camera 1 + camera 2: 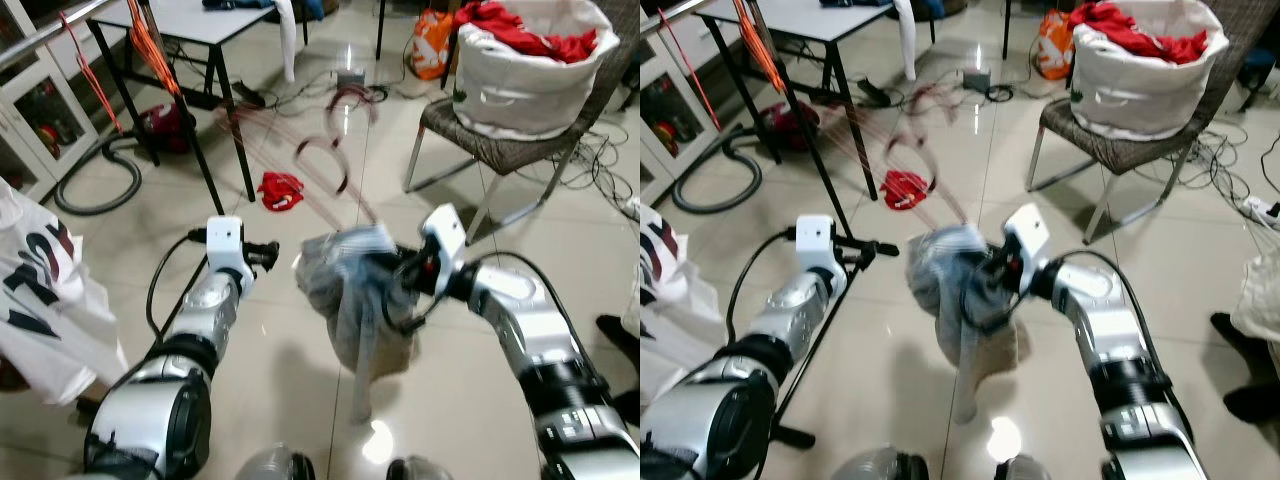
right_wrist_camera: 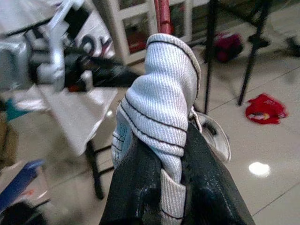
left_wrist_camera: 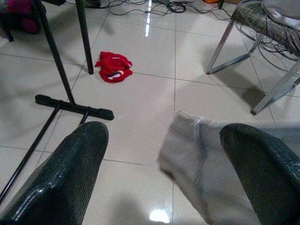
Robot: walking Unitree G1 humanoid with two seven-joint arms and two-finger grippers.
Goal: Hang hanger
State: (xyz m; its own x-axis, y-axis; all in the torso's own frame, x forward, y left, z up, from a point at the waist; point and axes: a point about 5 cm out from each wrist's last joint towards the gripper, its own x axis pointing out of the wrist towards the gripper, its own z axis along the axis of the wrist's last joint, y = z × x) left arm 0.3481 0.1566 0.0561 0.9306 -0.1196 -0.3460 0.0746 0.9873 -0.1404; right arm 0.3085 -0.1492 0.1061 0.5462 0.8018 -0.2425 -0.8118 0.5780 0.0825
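Observation:
My right gripper [image 1: 408, 272] is shut on a grey striped garment [image 1: 350, 290] that hangs in a bundle over the floor. A red hanger [image 2: 162, 16] sticks out of the garment's top; in the head views the red hanger [image 1: 325, 150] is a motion-blurred streak above the bundle. In the right wrist view the fingers [image 2: 206, 187] pinch the cloth [image 2: 159, 93]. My left gripper [image 1: 265, 255] is open and holds nothing, just left of the garment [image 3: 197, 159]. A black clothes rack [image 1: 190, 130] with orange hangers [image 1: 150, 40] stands at far left.
A chair [image 1: 500, 150] holding a white laundry bag [image 1: 530, 70] of red clothes stands at far right. A red cloth [image 1: 280, 190] lies on the tiles by the rack. A vacuum hose [image 1: 100, 185], a white table [image 1: 200, 20] and cables are behind. A white printed garment [image 1: 40, 290] hangs at left.

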